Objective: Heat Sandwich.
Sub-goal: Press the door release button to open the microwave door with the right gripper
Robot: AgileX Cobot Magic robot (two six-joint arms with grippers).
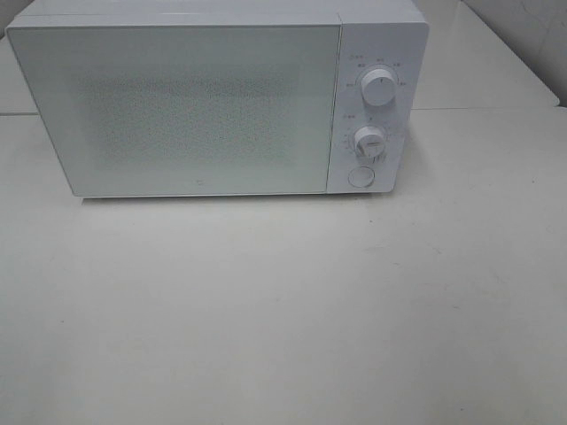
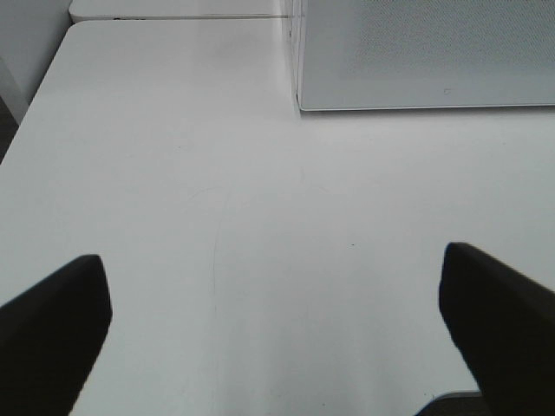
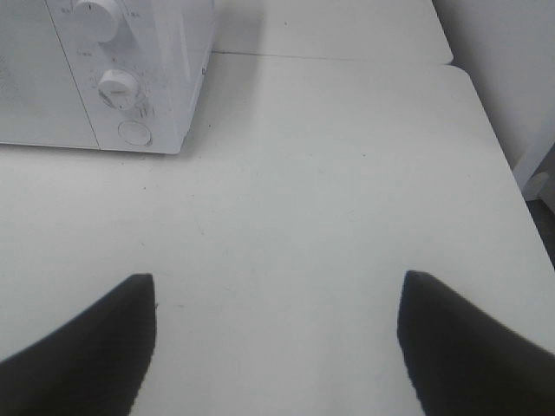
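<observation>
Bright, flat, washed-out, perhaps slightly soft

- The sandwich does not show in any view.
- The microwave is a white box standing upright at the far side of the table, left of the middle, with its front facing the near edge.
- Its door is shut and covers most of the front. The pale, finely dotted panel hides the inside.
- A narrow control strip runs down the right of the front, with the upper knob, the lower knob beneath it, and a round button at the bottom.
</observation>
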